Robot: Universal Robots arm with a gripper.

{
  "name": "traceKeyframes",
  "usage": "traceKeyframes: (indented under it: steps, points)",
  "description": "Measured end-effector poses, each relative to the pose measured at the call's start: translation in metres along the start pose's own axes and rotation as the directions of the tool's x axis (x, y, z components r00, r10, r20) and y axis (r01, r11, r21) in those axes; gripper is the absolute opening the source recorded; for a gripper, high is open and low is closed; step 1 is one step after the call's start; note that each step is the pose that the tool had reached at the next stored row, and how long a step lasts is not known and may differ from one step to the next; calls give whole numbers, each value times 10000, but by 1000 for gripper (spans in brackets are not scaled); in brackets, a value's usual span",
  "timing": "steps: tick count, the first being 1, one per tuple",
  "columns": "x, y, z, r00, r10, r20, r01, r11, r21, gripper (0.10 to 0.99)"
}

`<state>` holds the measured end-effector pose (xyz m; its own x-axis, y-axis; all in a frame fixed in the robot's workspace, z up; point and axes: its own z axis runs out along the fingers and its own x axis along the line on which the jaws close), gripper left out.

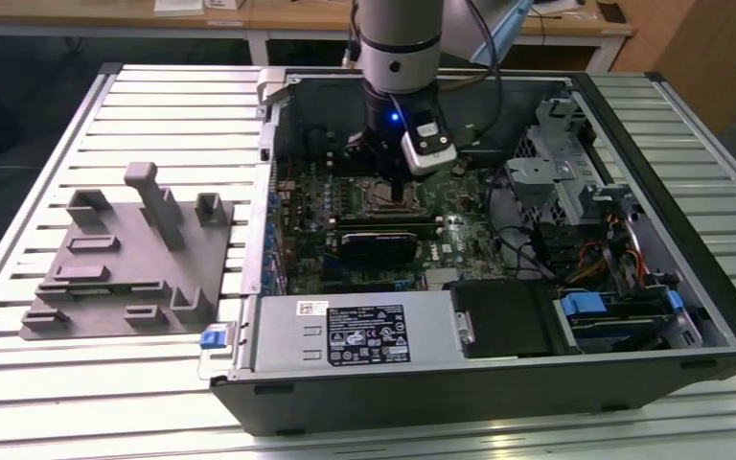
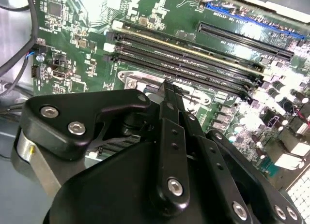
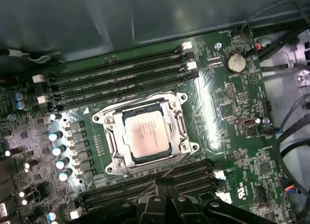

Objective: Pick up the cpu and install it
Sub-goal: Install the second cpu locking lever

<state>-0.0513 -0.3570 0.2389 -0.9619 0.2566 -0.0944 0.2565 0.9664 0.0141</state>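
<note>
Your cpu (image 3: pixel 145 133) sits flat inside the socket frame (image 3: pixel 147 133) at the centre of the first wrist view, silvery top up, on the green motherboard (image 3: pixel 227 122). Memory slots (image 3: pixel 116 74) run along both sides of the frame, and a row of capacitors (image 3: pixel 58 151) stands beside it. The gripper (image 1: pixel 402 196) hangs just above the socket in the middle of the exterior view; its fingers are shut. The open computer case (image 1: pixel 675 287) lies on a slatted metal table (image 1: pixel 150 105), with a grey fixture block (image 1: pixel 126 259) at that view's left. A wooden desk (image 1: pixel 279 19) crosses the top.
</note>
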Motion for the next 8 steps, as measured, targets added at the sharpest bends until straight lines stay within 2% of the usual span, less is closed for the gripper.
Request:
traceKeyframes:
  steps: [4, 8]
  points:
    - [25, -38, 27, 10000, 15, -37, -15, 9999, -140, 106]
    - [49, -70, 48, 9999, 33, -95, -36, 9994, -354, 106]
